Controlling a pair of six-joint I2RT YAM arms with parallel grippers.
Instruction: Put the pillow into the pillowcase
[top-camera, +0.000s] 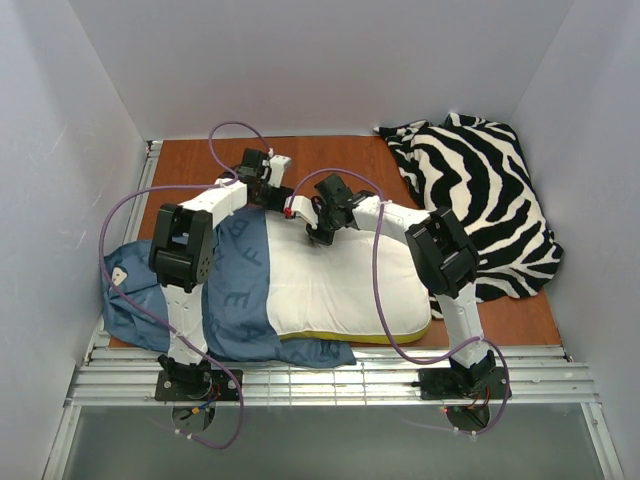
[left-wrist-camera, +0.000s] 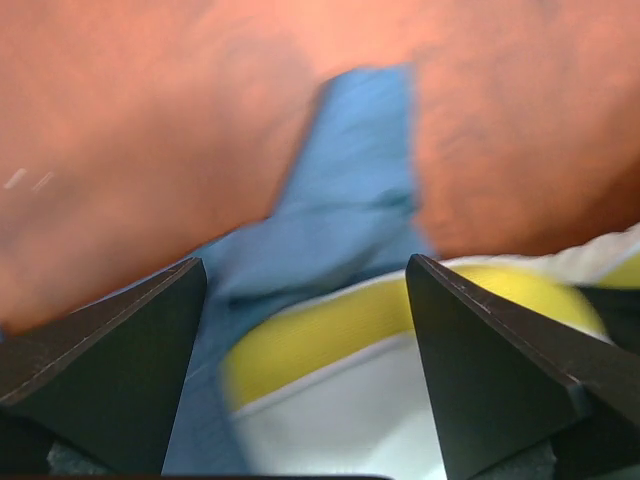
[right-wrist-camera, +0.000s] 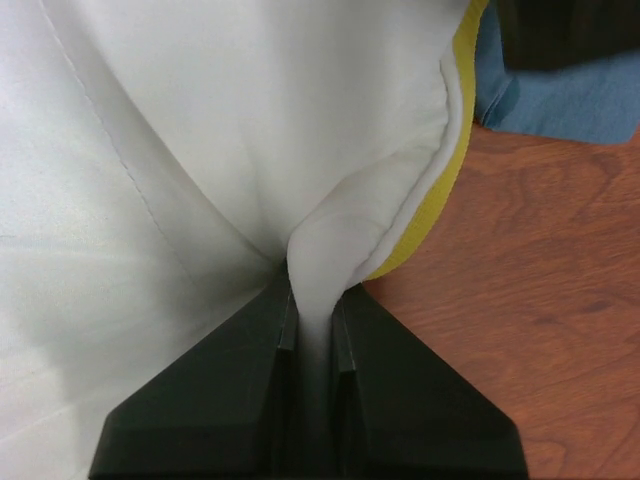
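On the reddish-brown wooden counter (top-camera: 330, 155), in the overhead view, we see the large plump white rectangular pillow with a yellow lower edge (top-camera: 345, 285) lying close to the near side. Its left end is covered by the blue fabric pillowcase printed with pale letters (top-camera: 240, 300), which spreads out to the left and along the front. A rumpled black-and-white zebra-striped cloth (top-camera: 480, 200) fills the far right corner, just beside the pillow's right end. The left end effector (top-camera: 262, 180) sits at the far edge of the pillowcase. The right end effector (top-camera: 316, 230) is down on the far edge of the pillow.

In the left wrist view, which is blurred, we see the two dark fingers (left-wrist-camera: 110, 370) spread wide with nothing between them. Beyond them lie a strip of blue fabric on the bare wood and a corner of the pillow showing its yellow band.

In the right wrist view, we see the black fingers (right-wrist-camera: 230, 400) pressed together, pinching a fold of the white pillow cover right beside the yellow seam. Wood grain shows at the right and a bit of blue fabric at the upper right.
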